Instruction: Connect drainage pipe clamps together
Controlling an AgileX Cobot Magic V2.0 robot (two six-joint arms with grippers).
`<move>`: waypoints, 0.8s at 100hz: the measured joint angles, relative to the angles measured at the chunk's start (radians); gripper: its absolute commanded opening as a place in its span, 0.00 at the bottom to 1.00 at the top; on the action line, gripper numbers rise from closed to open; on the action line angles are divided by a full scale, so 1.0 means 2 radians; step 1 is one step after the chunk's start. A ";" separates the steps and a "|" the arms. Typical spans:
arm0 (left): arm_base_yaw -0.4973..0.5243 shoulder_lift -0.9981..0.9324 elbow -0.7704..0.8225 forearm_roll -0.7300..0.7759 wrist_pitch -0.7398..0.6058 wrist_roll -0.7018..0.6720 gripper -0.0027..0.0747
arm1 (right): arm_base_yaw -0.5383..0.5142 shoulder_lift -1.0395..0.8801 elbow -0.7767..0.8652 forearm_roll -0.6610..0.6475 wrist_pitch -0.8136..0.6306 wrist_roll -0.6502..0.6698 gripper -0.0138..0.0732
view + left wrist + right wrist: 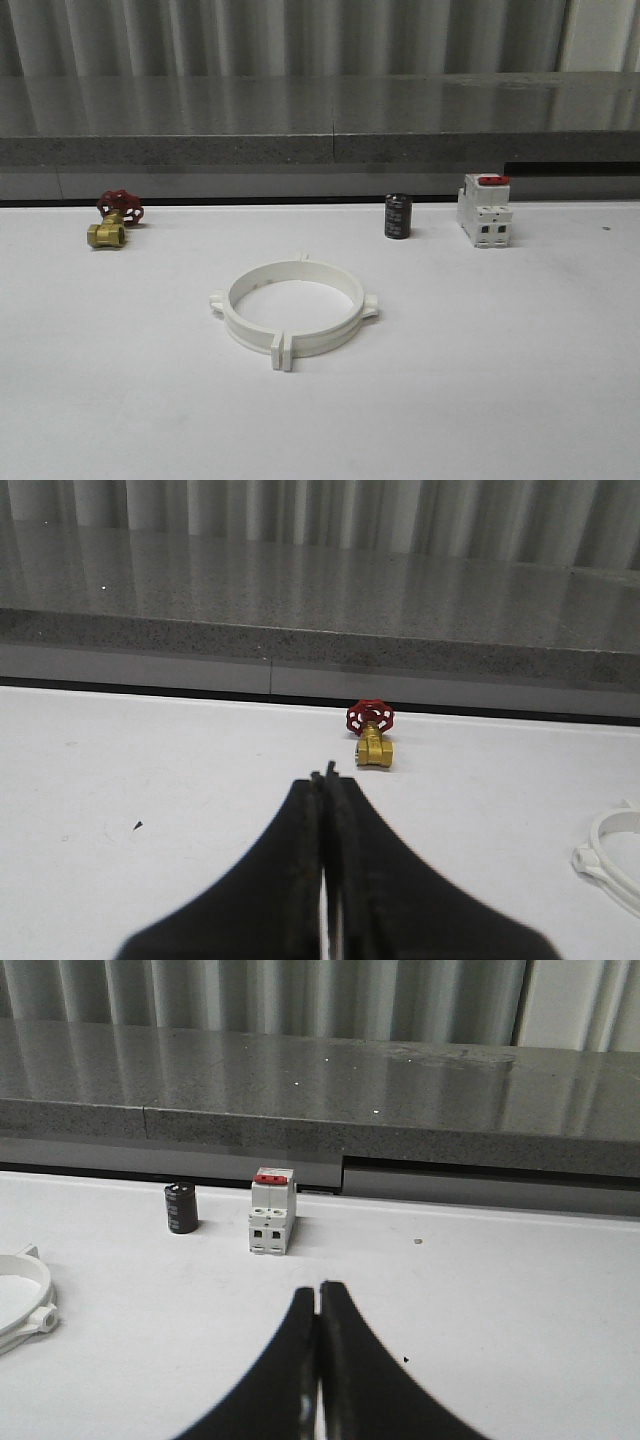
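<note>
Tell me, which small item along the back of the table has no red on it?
The black cylinder. The brass valve has a red handwheel and the white breaker a red switch.

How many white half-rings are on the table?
2, joined into one ring mid-table: the left half, and the right half beside it. None seem hidden.
</note>
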 measured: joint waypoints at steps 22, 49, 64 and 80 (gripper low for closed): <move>0.000 0.000 0.004 -0.003 -0.044 0.000 0.01 | 0.000 -0.001 0.000 0.000 0.002 0.000 0.08; 0.000 0.000 0.004 -0.004 -0.053 0.000 0.01 | 0.000 -0.001 0.000 0.000 0.002 0.000 0.08; 0.000 0.000 0.004 -0.004 -0.054 0.000 0.01 | 0.000 -0.001 0.000 0.000 0.002 0.000 0.08; 0.000 0.000 0.004 -0.004 -0.054 0.000 0.01 | 0.000 -0.001 0.000 0.000 0.002 0.000 0.08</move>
